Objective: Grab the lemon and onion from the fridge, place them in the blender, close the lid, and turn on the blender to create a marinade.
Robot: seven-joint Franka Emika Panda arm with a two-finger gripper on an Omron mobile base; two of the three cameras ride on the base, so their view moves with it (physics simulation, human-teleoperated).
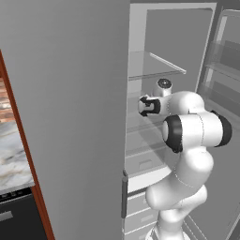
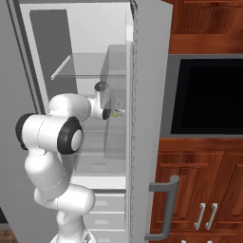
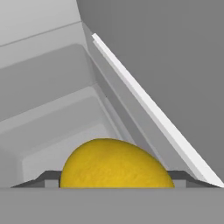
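The fridge (image 1: 70, 93) stands open, its pale-grey door (image 2: 147, 118) swung out edge-on in the right base view and its white interior showing glass shelves and drawers below; the white arm (image 1: 192, 136) rises in front of the fridge and reaches into its middle level, under the upper glass shelf (image 1: 154, 65); the gripper (image 2: 115, 113) sits deep inside the fridge, close to the side wall beside the door edge, and a small patch of yellow shows at its tip in the right base view; in the hand view the lemon (image 3: 116, 164) fills the lower centre, a yellow rounded fruit right at the fingers (image 3: 48, 178), whose dark tips show on either side of it just above the bottom edge; the jaws stand either side of the lemon, but I cannot tell whether they press on it or stand loose; behind the lemon the fridge's white floor and back wall run away at a tilt, with a pale shelf edge (image 3: 148, 105) crossing diagonally; right of the fridge, a dark built-in oven (image 2: 211, 95) sits in reddish wooden cabinets (image 2: 199, 190).
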